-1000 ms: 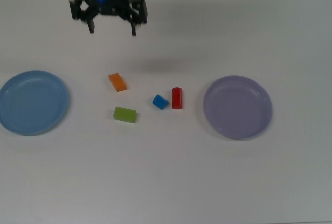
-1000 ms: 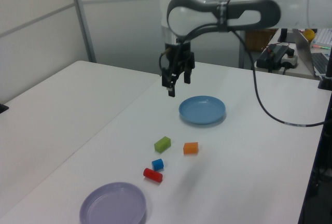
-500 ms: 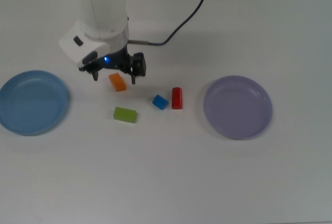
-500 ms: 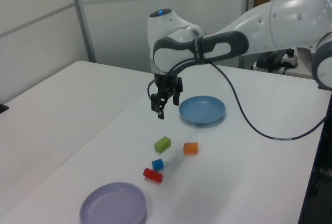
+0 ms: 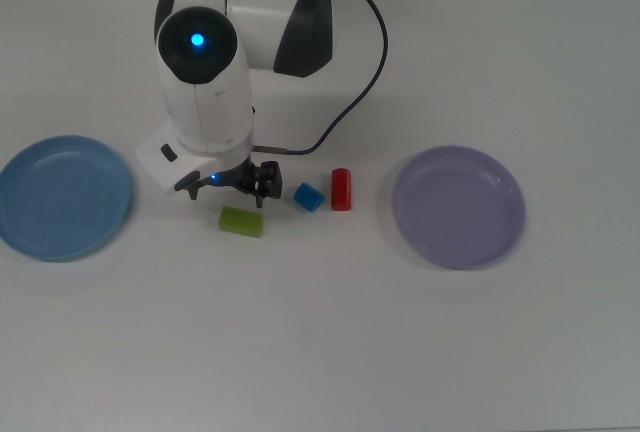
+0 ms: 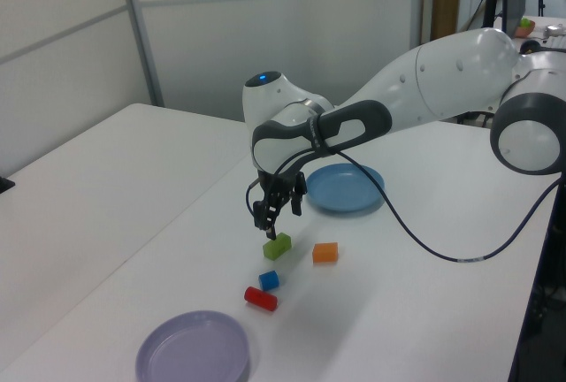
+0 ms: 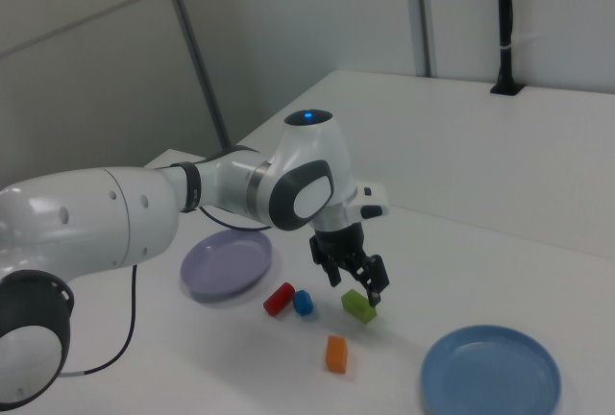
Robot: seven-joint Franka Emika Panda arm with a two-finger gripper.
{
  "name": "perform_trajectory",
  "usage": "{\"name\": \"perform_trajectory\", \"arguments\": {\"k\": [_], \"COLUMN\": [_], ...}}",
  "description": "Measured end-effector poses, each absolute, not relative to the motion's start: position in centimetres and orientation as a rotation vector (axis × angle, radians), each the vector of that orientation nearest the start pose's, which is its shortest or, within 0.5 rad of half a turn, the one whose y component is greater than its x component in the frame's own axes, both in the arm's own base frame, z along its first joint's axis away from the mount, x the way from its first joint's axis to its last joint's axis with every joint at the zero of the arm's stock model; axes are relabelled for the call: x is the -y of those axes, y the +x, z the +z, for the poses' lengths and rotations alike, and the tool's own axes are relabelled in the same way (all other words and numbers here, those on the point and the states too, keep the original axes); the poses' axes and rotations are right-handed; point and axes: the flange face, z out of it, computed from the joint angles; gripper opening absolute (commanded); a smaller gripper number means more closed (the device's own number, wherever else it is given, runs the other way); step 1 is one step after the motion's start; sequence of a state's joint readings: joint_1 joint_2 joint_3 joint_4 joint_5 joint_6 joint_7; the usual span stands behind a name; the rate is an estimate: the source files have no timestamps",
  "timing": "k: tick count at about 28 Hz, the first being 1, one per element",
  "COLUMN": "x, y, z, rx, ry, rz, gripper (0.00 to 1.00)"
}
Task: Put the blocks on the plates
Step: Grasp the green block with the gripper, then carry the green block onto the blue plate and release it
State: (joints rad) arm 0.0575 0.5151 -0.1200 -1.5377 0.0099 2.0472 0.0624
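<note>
My gripper (image 7: 356, 282) hangs open just above the lime-green block (image 7: 358, 306), with nothing between its fingers. In the top view the gripper (image 5: 228, 192) sits right behind the green block (image 5: 241, 221), and the arm hides the orange block. The orange block (image 6: 325, 253) lies free on the table beside the green block (image 6: 277, 245). The blue block (image 5: 309, 196) and red block (image 5: 341, 189) lie side by side on the table. The light blue plate (image 5: 62, 197) is at the top view's left, the lavender plate (image 5: 458, 206) at the top view's right; both hold nothing.
The white arm (image 5: 210, 82) reaches in from the top view's far edge, with a black cable (image 5: 350, 102) trailing beside it. A wall panel (image 6: 221, 37) stands behind the table in the left view.
The gripper has come down and moved toward the top view's near edge, from beyond the orange block to just above the green one. The blocks and plates have not moved.
</note>
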Motion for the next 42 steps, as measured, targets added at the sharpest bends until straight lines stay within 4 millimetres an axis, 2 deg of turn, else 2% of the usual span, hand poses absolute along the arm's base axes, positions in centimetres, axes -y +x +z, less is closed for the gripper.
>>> {"name": "perform_trajectory", "arguments": {"k": [5, 14, 25, 26, 30, 31, 33, 39, 42], "x": [3.1, 3.0, 1.7, 1.7, 1.7, 1.7, 1.7, 2.0, 3.1], "y": [69.3, 70.0, 70.1, 70.1, 70.1, 70.1, 70.1, 70.3, 70.4], "z": [34.7, 32.5, 30.4, 30.2, 29.9, 29.8, 29.9, 30.6, 31.6], "rx": [-0.182, -0.222, -0.26, -0.263, -0.267, -0.267, -0.267, -0.275, -0.301], "ry": [-3.188, -3.187, -3.183, -3.183, -3.184, -3.184, -3.183, -3.181, -3.179], "rz": [0.021, -0.062, -0.039, -0.035, -0.028, -0.027, -0.032, -0.052, -0.076], "gripper": [1.0, 1.0, 1.0, 0.89, 0.26, 0.07, 0.0, 0.0, 0.0]}}
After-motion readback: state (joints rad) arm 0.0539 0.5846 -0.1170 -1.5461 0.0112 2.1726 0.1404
